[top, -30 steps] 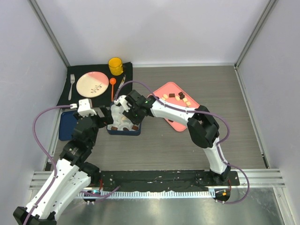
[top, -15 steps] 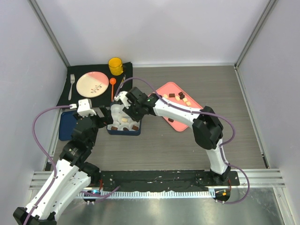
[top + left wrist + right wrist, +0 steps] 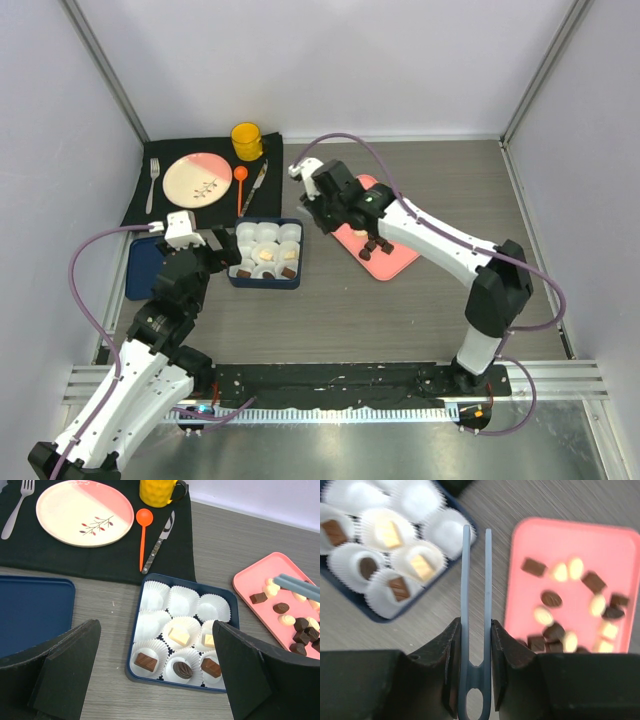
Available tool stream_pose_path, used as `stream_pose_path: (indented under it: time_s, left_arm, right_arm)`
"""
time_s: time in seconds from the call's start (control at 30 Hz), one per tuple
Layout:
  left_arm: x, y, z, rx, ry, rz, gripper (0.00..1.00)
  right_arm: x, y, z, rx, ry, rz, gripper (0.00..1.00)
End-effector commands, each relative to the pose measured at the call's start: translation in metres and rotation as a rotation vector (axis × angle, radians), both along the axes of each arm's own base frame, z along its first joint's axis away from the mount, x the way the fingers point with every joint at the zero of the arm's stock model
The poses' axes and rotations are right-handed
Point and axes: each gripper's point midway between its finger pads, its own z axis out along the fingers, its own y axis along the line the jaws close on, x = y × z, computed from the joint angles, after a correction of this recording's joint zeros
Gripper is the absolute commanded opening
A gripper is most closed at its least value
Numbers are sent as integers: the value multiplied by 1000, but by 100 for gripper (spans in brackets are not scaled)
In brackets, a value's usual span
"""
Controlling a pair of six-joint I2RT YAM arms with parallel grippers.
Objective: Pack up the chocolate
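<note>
A navy box (image 3: pixel 264 285) of white paper cups holds several chocolates, dark and cream, in its near two rows (image 3: pixel 182 670). Its far cups are empty. More chocolate pieces (image 3: pixel 375 245) lie on the pink tray (image 3: pixel 392 265) to the right. My right gripper (image 3: pixel 322 203) is shut on blue-grey tongs (image 3: pixel 474 580). The tongs are empty, and their tips hang over the table between the box (image 3: pixel 357 607) and the tray (image 3: pixel 520 595). My left gripper (image 3: pixel 156 630) is open and empty up near the left side of the box (image 3: pixel 185 579).
A black placemat (image 3: pixel 150 200) at the back left carries a plate (image 3: pixel 196 179), fork (image 3: pixel 153 183), orange spoon (image 3: pixel 240 180), knife (image 3: pixel 254 187) and yellow mug (image 3: pixel 247 141). A blue lid (image 3: pixel 143 265) lies left of the box.
My right gripper has swung with the tongs from over the box to the right, toward the pink tray. The left arm has not moved.
</note>
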Motion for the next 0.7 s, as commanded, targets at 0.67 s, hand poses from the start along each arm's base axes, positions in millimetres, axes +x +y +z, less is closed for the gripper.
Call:
stream_pose_path:
  time_s: [0.67]
  left_arm:
    - [4, -1, 25, -21, -57, -2, 100]
  right_arm:
    - [-1, -212, -67, -152, 239, -496, 29]
